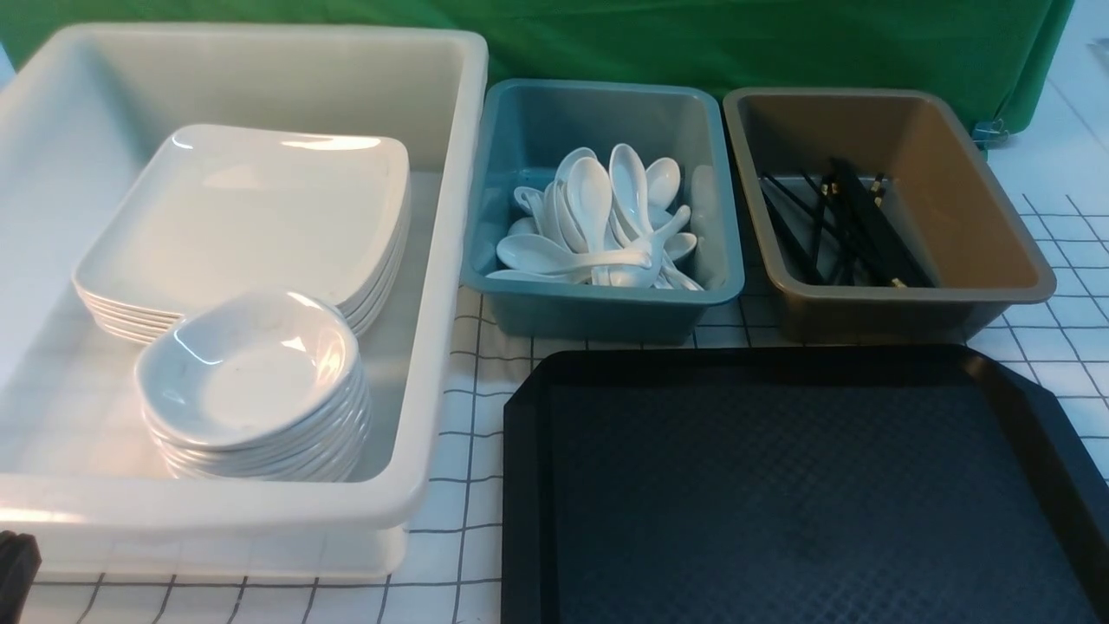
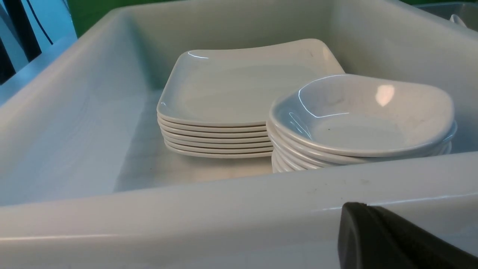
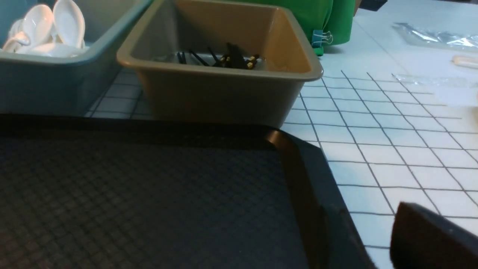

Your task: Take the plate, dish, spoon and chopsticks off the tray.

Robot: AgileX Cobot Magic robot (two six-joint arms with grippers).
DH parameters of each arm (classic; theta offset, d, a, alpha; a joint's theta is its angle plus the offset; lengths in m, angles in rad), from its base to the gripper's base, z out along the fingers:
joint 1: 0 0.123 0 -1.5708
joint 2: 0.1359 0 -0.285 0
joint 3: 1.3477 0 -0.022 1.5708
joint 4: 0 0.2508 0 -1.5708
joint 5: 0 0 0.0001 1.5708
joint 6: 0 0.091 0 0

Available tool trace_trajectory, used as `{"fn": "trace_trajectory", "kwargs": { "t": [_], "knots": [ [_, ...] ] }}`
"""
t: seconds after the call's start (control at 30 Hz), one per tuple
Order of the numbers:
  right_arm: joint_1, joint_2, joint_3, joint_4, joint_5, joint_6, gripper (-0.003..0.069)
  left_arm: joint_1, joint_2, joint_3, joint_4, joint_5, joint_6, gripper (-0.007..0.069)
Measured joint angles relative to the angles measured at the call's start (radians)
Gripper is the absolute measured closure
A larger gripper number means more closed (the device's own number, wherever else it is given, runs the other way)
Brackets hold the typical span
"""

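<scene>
The black tray lies at the front right with nothing on it; it also shows in the right wrist view. A stack of white plates and a stack of small white dishes sit in the white bin. White spoons fill the teal bin. Black chopsticks lie in the brown bin. Of my left gripper only one fingertip shows, in front of the white bin's near wall. Of my right gripper both fingertips show, one in front of the tray's right rim, one over the cloth.
A white cloth with a black grid covers the table. A green cloth hangs behind the bins. Clear plastic wrapping lies on the table far to the right. A dark part of the left arm shows at the lower left corner.
</scene>
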Motion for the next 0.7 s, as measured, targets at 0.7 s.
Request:
{"fn": "trace_trajectory", "kwargs": {
  "t": [0.7],
  "knots": [
    [-0.001,0.000,0.000,0.004,0.000,0.020,0.0417,0.000,0.000,0.000,0.000,0.000,0.004,0.0620]
  ]
}}
